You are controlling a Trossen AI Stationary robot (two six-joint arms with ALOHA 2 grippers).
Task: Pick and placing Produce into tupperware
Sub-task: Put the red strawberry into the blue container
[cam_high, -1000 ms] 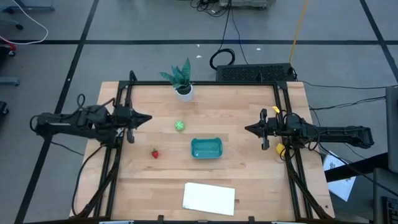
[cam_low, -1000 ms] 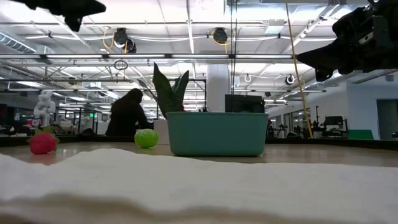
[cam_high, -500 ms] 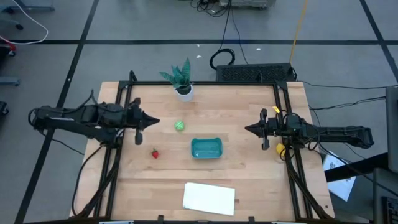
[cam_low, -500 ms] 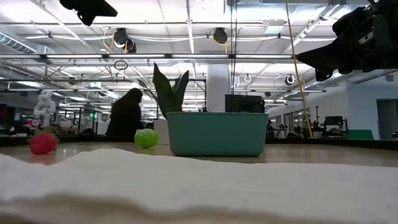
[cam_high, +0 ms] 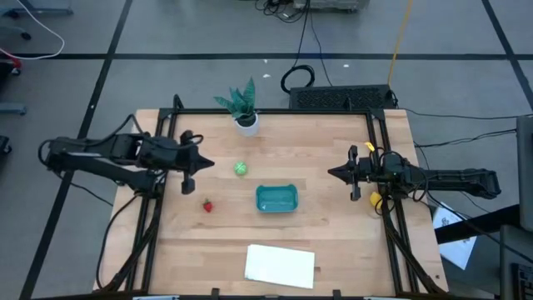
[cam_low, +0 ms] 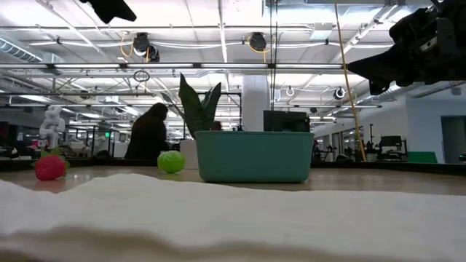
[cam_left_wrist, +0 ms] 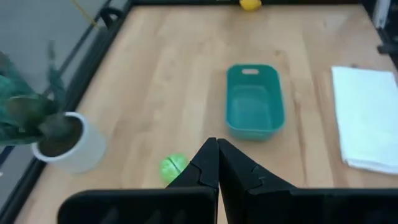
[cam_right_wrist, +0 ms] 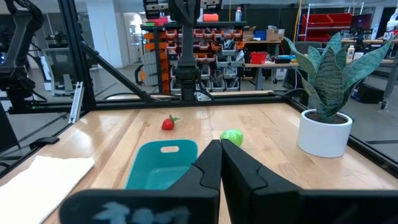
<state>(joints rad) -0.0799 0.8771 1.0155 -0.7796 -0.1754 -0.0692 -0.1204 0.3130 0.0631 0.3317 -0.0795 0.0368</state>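
Produce nearest a hand is the green ball [cam_high: 241, 169], just right of the left hand [cam_high: 208, 166] (fingers pressed together, empty), with tupperware [cam_high: 276, 198] lower right at frame centre.

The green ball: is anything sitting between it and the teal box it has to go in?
No. Only bare wood lies between the green ball and the teal box; the plant stands behind them.

I see a pale wooden table [cam_high: 325, 233] with a smooth matt grain. The teal tupperware [cam_high: 276, 198] looks like smooth plastic, and the white sheet [cam_high: 280, 265] like soft matt cloth.
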